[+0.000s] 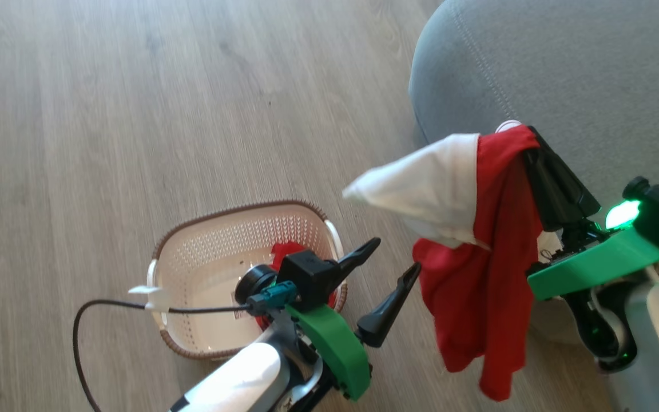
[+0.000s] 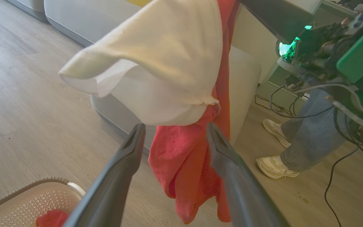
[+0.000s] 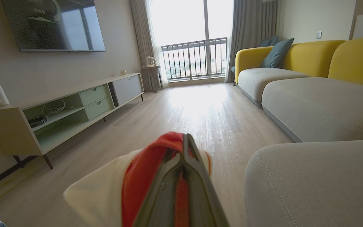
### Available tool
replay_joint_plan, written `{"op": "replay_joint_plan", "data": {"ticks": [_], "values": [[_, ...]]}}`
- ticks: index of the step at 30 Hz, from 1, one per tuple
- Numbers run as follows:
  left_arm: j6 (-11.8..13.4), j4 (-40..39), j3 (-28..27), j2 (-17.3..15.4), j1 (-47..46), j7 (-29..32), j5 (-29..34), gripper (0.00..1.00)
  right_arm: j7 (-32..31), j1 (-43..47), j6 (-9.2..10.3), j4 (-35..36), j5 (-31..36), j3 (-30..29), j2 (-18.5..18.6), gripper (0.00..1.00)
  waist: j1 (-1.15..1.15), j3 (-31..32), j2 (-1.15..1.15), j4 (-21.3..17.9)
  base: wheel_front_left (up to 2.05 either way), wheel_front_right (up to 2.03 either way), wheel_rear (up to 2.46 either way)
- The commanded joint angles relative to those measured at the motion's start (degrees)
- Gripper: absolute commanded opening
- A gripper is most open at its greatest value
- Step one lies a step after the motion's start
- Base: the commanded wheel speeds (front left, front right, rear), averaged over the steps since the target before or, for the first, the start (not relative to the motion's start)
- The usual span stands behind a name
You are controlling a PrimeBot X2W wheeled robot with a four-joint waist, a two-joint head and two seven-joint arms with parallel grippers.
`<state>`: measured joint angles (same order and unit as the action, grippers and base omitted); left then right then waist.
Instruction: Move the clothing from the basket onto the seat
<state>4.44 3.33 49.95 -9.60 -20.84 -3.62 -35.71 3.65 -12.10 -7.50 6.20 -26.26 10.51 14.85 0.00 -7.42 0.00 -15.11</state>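
A red garment with a white panel [image 1: 472, 229] hangs from my right gripper [image 1: 527, 140], which is shut on its top edge, beside the rounded edge of the grey seat [image 1: 564, 68]. The right wrist view has the shut fingers [image 3: 184, 167] pinching red and white cloth [image 3: 143, 176], with the seat [image 3: 314, 176] to the right. My left gripper [image 1: 395, 257] stands open just left of the hanging cloth, above the basket's right rim; between its fingers the same garment [image 2: 181, 126] hangs a little beyond the tips. The cream basket [image 1: 203, 269] sits on the floor with more red clothing [image 1: 286, 250] inside, partly hidden by my left wrist.
Wood floor lies all around the basket. A black cable [image 1: 106, 309] loops over the basket's left handle. A person's legs in jeans and white shoes [image 2: 282, 151] stand by the seat. A TV unit [image 3: 68, 107] and a yellow sofa [image 3: 310, 63] lie farther off.
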Motion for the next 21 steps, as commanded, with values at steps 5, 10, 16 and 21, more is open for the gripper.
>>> {"op": "replay_joint_plan", "data": {"ticks": [5, 10, 16, 21], "values": [[-0.6, -2.7, -2.0, -1.1, -4.7, -0.2, 1.3, 1.00, -2.2, -7.5, 0.01, 0.2, -0.5, -1.7, 0.1, 0.00, 0.00, -5.3, 0.00, 1.4, 0.00, 0.00, 0.00], [-0.8, -3.6, -3.3, -2.2, -6.9, -0.3, 1.6, 1.00, -4.6, -20.0, 0.01, -6.8, -1.0, -8.3, -1.8, 0.00, 0.00, -10.0, 0.00, 3.2, 0.00, 0.00, 0.00], [-0.9, -3.7, -4.8, -3.3, -10.6, -0.4, 2.8, 1.00, -7.6, -37.0, 0.01, -15.4, 3.4, -16.8, -1.6, 0.00, 0.00, -15.7, 0.00, 5.8, 0.00, 0.00, 0.00], [-1.3, -4.6, -6.4, -4.1, -14.0, -0.6, 3.2, 1.00, -10.9, -55.4, 0.01, -23.2, 12.7, -27.0, 0.2, 0.00, 0.00, -21.7, 0.00, 8.7, 0.00, 0.00, 0.00]]}}
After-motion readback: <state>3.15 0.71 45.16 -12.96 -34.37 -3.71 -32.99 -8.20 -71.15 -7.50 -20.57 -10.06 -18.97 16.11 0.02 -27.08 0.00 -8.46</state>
